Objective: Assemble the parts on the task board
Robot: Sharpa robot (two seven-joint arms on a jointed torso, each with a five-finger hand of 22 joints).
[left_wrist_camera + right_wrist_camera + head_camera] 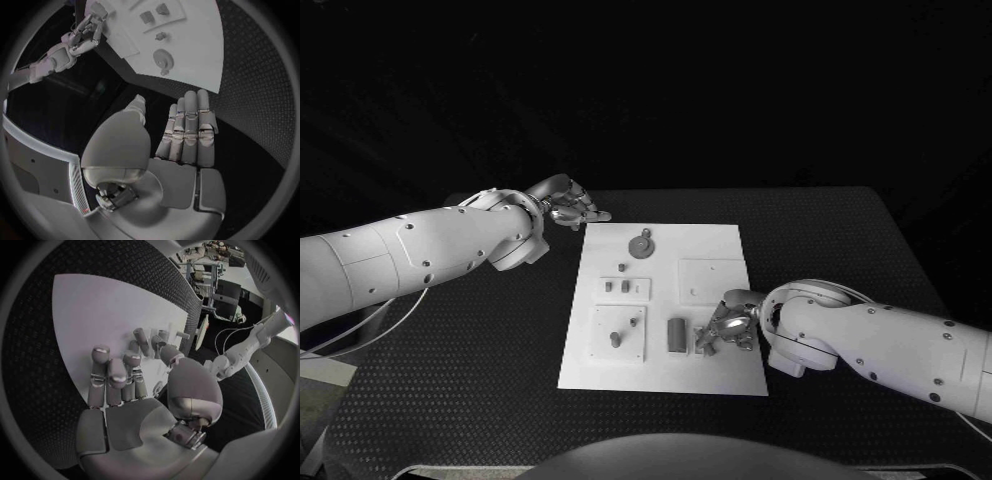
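The task board (pixel 711 290), a white rectangular plate, lies lengthwise in the middle of the black textured table (pixel 473 380), its long sides running away from the robot. Several small grey parts rest on it: a round disc with a short stem (pixel 642 244) near the far end; two small blocks (pixel 620 289) side by side on a raised square about midway along the left half; a small peg-like piece (pixel 617 339) on a larger raised plate in the near left quarter; and an upright dark oblong part (pixel 676 334) near the board's near middle. A plain square outline (pixel 710 278) marks the right half. The left hand (pixel 571 211) hangs above the table just beyond the board's far left corner, holding nothing; in the left wrist view its fingers (pixel 189 127) are straight and pressed side by side, the thumb set apart. The right hand (pixel 727 330) is over the board's near right portion, just beside the oblong part; in the right wrist view its fingers (pixel 115 377) are curled above the white surface, and whether they touch a part cannot be told.
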